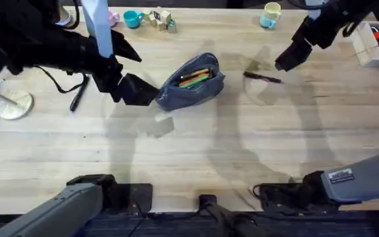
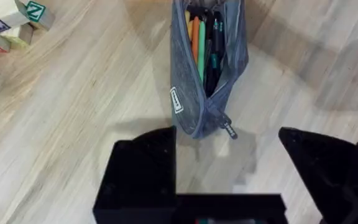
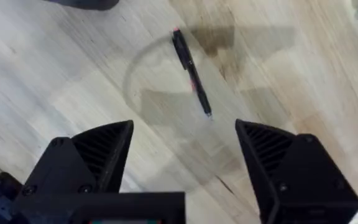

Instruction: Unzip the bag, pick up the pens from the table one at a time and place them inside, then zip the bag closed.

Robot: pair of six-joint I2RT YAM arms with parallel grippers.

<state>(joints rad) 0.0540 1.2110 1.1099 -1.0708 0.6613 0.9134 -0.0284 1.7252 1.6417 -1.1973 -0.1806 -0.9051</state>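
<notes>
Light-wood worktop (image 1: 196, 151) from overhead has the unzipped bag (image 1: 193, 84) mid-table, one pen (image 1: 263, 78) beside it; left wrist view shows the left tool (image 2: 229, 165) spread wide near the bag's end, right wrist view the right tool (image 3: 185, 165) spread over that pen.

The light-wood table (image 1: 196, 151) carries the grey-blue bag (image 1: 191, 83) lying unzipped near its middle, a dark pen (image 1: 262, 78) just to its right, cups (image 1: 133, 18) and toy blocks (image 1: 161, 18) along the far edge.

Unzipped grey-blue bag (image 1: 191, 84) of pens mid-table (image 1: 196, 151), 1 pen (image 1: 262, 78) just beside
</notes>
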